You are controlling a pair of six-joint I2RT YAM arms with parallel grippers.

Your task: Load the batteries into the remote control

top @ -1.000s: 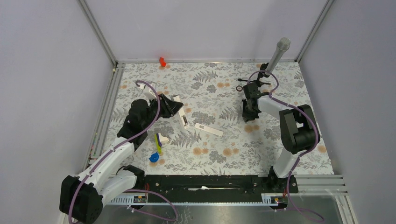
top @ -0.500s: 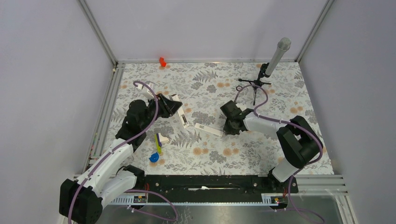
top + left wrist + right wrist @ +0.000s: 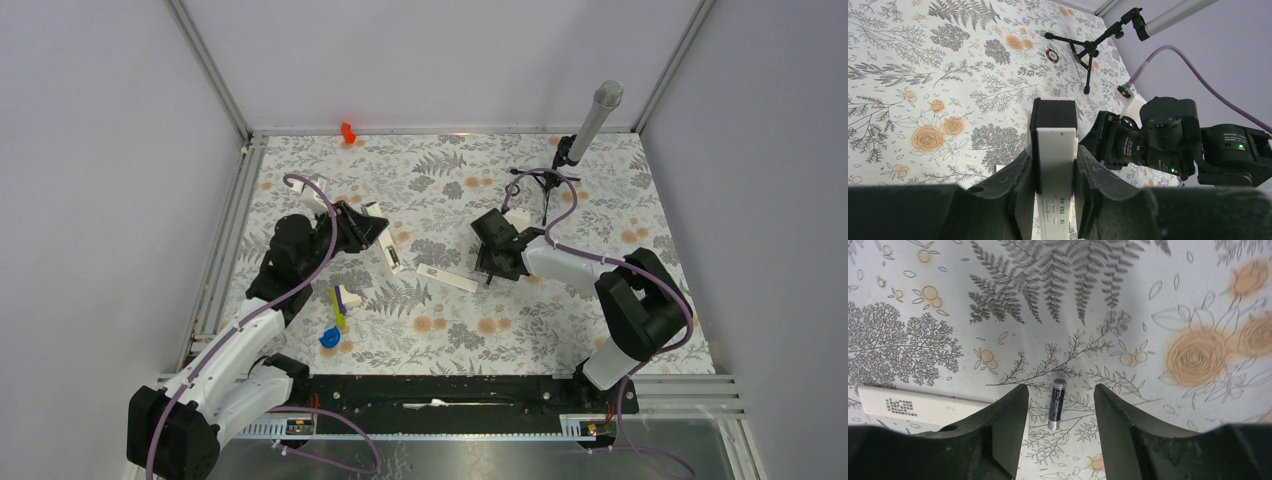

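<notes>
The remote control (image 3: 1056,165), a white bar with a black far end, is clamped between the fingers of my left gripper (image 3: 1055,162). In the top view it sticks out of the left gripper (image 3: 374,230) toward the table's middle (image 3: 393,256). One battery (image 3: 1057,404), a thin dark cylinder with silver ends, lies on the flowered mat. My right gripper (image 3: 1059,407) is open and low over it, one finger on each side, touching neither. In the top view the right gripper (image 3: 492,266) hides all but the end of that battery. No second battery shows.
A flat white strip with a printed code (image 3: 447,278) lies just left of the right gripper (image 3: 943,410). A microphone on a tripod (image 3: 590,125) stands back right, with a small black ring (image 3: 1051,55) near it. A yellow-white-blue toy cluster (image 3: 337,315) lies front left and a red object (image 3: 347,131) at the back edge.
My right arm swung from beside the microphone stand to the middle of the table and settled over the battery. The left gripper kept hold of the remote and barely moved.
</notes>
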